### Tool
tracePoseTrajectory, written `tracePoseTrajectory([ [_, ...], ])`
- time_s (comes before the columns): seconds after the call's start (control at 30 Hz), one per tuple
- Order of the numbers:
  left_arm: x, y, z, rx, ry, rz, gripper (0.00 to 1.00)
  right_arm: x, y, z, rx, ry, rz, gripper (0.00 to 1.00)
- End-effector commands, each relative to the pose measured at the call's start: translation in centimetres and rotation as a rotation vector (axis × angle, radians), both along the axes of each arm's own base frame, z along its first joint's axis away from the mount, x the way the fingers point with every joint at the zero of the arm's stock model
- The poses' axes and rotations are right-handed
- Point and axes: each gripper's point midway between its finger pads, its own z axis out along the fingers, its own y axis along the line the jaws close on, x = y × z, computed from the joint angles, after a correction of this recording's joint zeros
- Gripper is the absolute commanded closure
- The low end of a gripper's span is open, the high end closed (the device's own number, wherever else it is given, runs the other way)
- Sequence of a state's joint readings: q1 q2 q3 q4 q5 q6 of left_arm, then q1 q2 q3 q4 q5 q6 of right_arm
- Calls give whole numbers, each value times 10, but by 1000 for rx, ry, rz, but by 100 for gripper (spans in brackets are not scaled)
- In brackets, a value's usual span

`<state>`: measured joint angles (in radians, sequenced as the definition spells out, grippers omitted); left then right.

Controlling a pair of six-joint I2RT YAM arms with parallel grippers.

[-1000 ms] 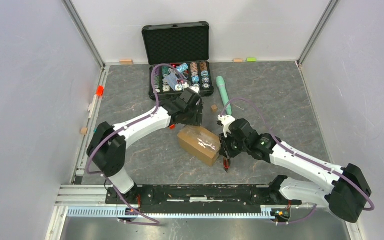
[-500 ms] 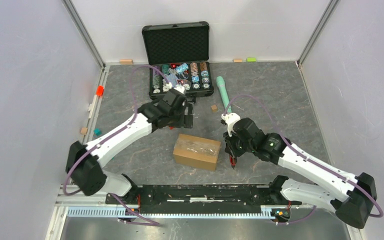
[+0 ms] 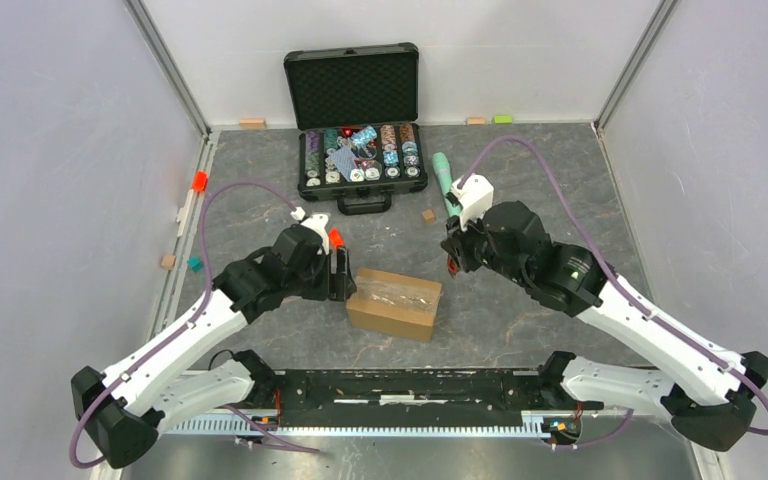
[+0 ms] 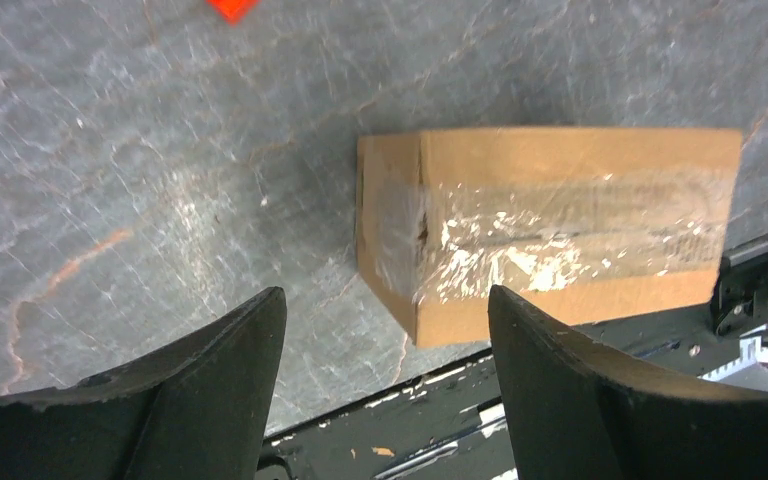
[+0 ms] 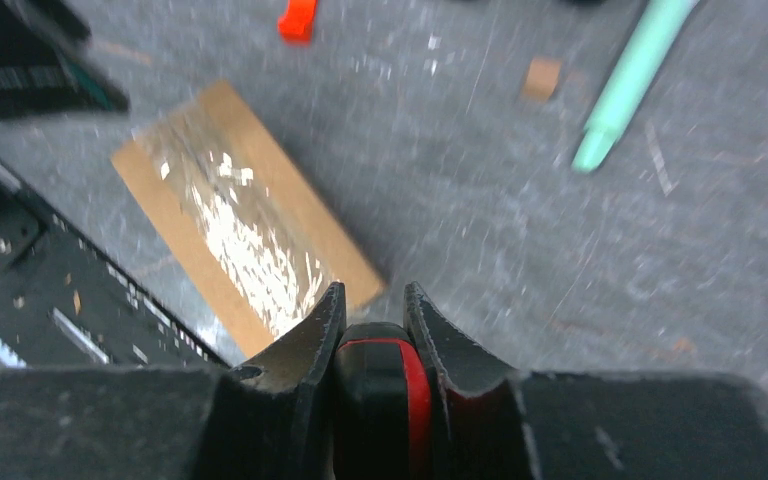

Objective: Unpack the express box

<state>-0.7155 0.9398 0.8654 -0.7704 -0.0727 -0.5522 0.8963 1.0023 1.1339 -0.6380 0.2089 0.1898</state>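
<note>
Brown express box lies centre frame, left gripper gaping empty beside it, right gripper clamped on a red-black tool.

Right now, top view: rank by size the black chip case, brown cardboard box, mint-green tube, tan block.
1. black chip case
2. brown cardboard box
3. mint-green tube, partly hidden
4. tan block

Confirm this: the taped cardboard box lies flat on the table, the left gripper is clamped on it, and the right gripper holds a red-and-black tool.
No. The left gripper stands open, gripping nothing; the taped cardboard box lies free, as the left wrist view shows. The rest holds.
</note>
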Motion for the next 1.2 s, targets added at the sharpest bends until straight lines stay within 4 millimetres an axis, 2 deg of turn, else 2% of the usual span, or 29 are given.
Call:
tracePoseTrajectory([
  [0.0, -8, -31, 12, -206, -9, -69, 20, 37, -2, 21, -23, -163, -114, 100],
  [0.13, -14, -36, 6, -238, 12, -91, 25, 52, 4, 10, -54, -233, -113, 100],
  [0.27, -20, -31, -8, -210, 47, -82, 30, 49, 28, -8, -23, -234, -6, 100],
  [0.47, -13, -25, -23, -147, 56, -56, 34, 24, 51, -35, -13, -196, 129, 100],
  [0.73, 3, -27, -27, -90, 49, -54, 38, -11, 47, -57, -9, -116, 167, 100],
  [0.83, 8, -29, -27, -74, 49, -57, 39, -16, 42, -51, 19, -117, 159, 100],
  [0.97, 14, -32, -28, -59, 53, -62, 41, -10, 39, -33, 26, -146, 130, 100],
  [1.07, 16, -33, -26, -56, 48, -67, 41, -2, 41, -5, 58, -185, 95, 100],
  [1.17, 15, -35, -13, -78, 34, -71, 41, 2, 52, 30, 137, -237, 101, 100],
])
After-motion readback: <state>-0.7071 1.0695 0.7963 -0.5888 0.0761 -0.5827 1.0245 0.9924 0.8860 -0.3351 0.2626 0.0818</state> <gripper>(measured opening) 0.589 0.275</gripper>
